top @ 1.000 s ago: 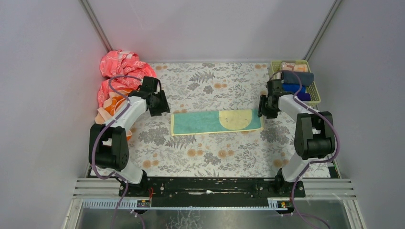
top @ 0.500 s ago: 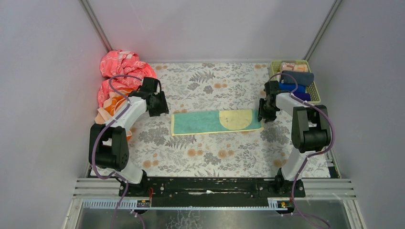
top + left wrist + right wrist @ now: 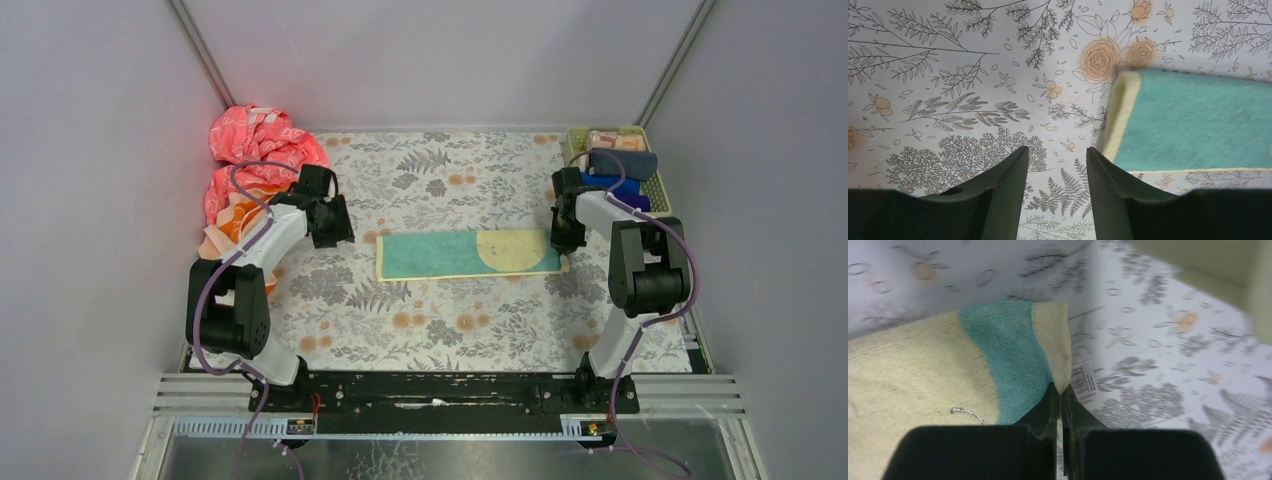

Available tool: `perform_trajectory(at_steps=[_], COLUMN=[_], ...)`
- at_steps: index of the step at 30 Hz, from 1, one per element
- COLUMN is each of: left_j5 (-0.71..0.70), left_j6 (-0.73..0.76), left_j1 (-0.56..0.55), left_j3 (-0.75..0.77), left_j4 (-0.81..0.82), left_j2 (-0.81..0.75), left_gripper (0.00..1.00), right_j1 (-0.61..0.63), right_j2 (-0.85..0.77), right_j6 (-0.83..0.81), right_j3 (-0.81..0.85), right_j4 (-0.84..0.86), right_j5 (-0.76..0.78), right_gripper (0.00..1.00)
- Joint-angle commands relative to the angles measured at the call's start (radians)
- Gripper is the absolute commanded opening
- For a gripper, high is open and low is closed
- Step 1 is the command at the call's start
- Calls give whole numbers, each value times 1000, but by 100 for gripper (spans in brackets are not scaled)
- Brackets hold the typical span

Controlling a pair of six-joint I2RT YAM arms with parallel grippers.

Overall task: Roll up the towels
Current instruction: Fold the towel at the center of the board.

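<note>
- teal towel [image 3: 468,254]: a long strip with a pale yellow half-circle near its right end. it is lying flat and unrolled on the flowered tablecloth [image 3: 450,320], about midway between the two arms, with its long side running left to right.
- right gripper [image 3: 560,238]: it is pulling the towel's right end to the right. in the right wrist view the gripper [image 3: 1059,390] is pressing its fingers together with almost no gap, pinching the yellow-edged corner of the teal towel [image 3: 948,370]. a small white barcode label [image 3: 1083,380] is showing just beside that corner.
- left gripper [image 3: 338,228]: it is hovering just left of the towel's left end, apart from it. in the left wrist view the gripper [image 3: 1055,165] is parted a moderate way and gripping nothing; only tablecloth is showing between the fingers [image 3: 1008,185]. the left edge of the teal towel [image 3: 1193,125] is lying just to the right of them.
- heap of crumpled towels [image 3: 250,165]: pink and orange cloths are lying piled at the far left corner, beside the left arm.
- green basket [image 3: 575,135]: it is standing at the far right corner, holding rolled towels [image 3: 625,163], one dark grey-blue and one bright blue.
</note>
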Motion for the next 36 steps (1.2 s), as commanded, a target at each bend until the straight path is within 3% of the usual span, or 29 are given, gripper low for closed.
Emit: perform_trajectory(at_steps=[1, 4, 9, 17, 27, 36], left_j5=[35, 56, 83, 107, 137, 200], left_j6=[19, 16, 12, 6, -4, -19], left_j1=[3, 3, 1, 1, 1, -1], left_j3=[-10, -15, -15, -25, -38, -60], left_j4=[0, 6, 12, 18, 32, 62], left_j2=[-26, -30, -22, -14, -12, -18], left_gripper=[46, 46, 46, 46, 49, 57], right_j1=[-11, -6, 105, 324, 519, 601], right_j2=[-61, -92, -128, -61, 104, 184], right_j6=[-12, -45, -75, 71, 218, 331], right_j3=[65, 106, 139, 250, 421, 491], right_j4=[-77, -91, -94, -84, -17, 55], right_j5=[264, 247, 10, -277, -371, -428], right_gripper=[0, 0, 0, 0, 0, 0])
